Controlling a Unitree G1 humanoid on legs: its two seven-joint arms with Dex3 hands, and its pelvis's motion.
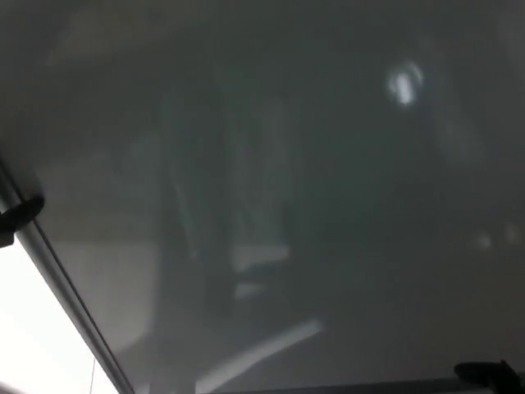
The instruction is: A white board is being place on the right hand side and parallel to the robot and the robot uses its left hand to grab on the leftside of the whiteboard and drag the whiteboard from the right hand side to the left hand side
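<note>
The whiteboard (312, 189) is filling almost the whole head view, a dim grey sheet with faint reflections and one small bright glint near its upper right. Its left frame edge (57, 271) is running as a slanted strip from the left side of the picture down toward the bottom, leaving only a bright wedge of floor (33, 345) showing in the lower left corner.

At the far left, a black fingertip of the left hand (18, 215) is hooking over that frame edge onto the board's face, so the hand is looking clamped on the left side of the whiteboard, though most of it is lying outside the picture. A dark shape at the bottom right corner is part of the right hand, and I am not seeing the rest of it.

Judging from how the board is spanning across the front of the robot, the grab is done and the drag seems well underway. What is left is carrying the board farther over to the left side and then letting go.
</note>
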